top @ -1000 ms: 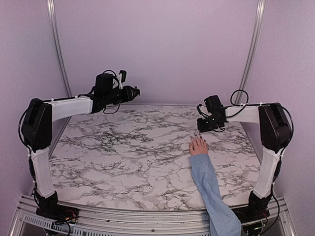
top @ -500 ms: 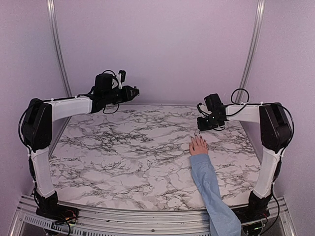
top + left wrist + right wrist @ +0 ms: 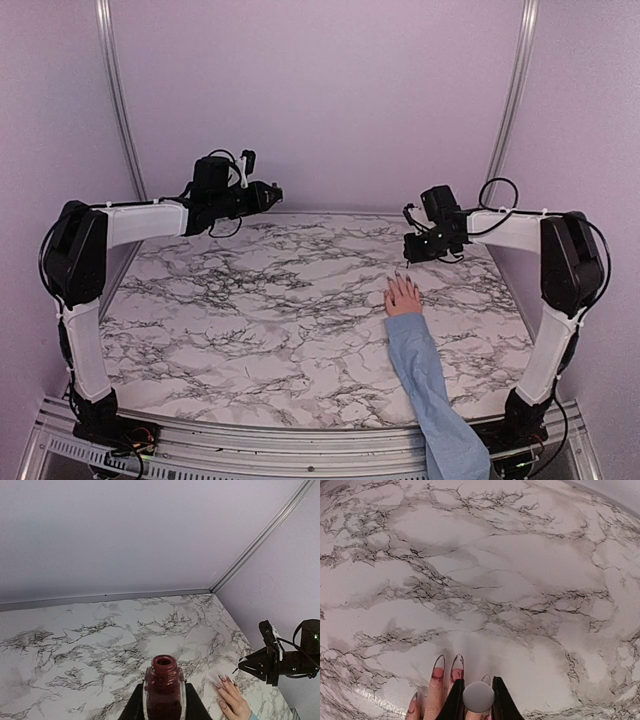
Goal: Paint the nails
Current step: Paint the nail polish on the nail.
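The top view looks down from above and behind the near edge of the marble table (image 3: 250,300), far enough off to take all of it in. The left wrist camera rides high at the far left, facing right across the table, over an open bottle (image 3: 164,692), towards the right hand (image 3: 245,664). The right wrist camera hangs close, looking steeply down past a grey cap (image 3: 478,696). All three share the nails (image 3: 399,277).

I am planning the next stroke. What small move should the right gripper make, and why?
Probably lower the right gripper slightly: its round grey cap sits directly above the hand, whose nails look only partly red. The left gripper holds the open polish bottle apart.
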You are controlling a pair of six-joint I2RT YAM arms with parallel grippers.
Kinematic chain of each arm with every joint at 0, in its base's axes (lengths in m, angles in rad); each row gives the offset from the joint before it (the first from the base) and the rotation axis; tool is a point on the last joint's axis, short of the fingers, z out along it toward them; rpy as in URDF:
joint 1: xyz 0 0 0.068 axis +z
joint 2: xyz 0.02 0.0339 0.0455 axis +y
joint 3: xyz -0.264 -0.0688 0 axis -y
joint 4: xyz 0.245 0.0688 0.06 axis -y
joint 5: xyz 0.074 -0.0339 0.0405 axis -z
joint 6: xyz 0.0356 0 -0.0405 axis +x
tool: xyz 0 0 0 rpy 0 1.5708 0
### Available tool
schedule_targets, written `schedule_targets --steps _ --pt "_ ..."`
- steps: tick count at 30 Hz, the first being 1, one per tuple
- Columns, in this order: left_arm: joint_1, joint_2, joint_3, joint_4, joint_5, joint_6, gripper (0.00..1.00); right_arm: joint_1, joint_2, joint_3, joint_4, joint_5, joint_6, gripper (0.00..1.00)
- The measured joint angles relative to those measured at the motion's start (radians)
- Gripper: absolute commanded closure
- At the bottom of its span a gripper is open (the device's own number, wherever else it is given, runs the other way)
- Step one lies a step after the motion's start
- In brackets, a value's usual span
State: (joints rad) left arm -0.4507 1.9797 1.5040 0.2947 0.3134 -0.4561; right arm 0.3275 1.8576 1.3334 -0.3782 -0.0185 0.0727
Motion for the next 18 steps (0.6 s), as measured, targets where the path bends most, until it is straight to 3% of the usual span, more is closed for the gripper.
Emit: schedule_targets --steps 18 --pt "0.000 0.000 -0.002 0.016 0.000 -0.012 1.00 0.000 0.054 0.001 -0.066 -0.021 0.001 1.00"
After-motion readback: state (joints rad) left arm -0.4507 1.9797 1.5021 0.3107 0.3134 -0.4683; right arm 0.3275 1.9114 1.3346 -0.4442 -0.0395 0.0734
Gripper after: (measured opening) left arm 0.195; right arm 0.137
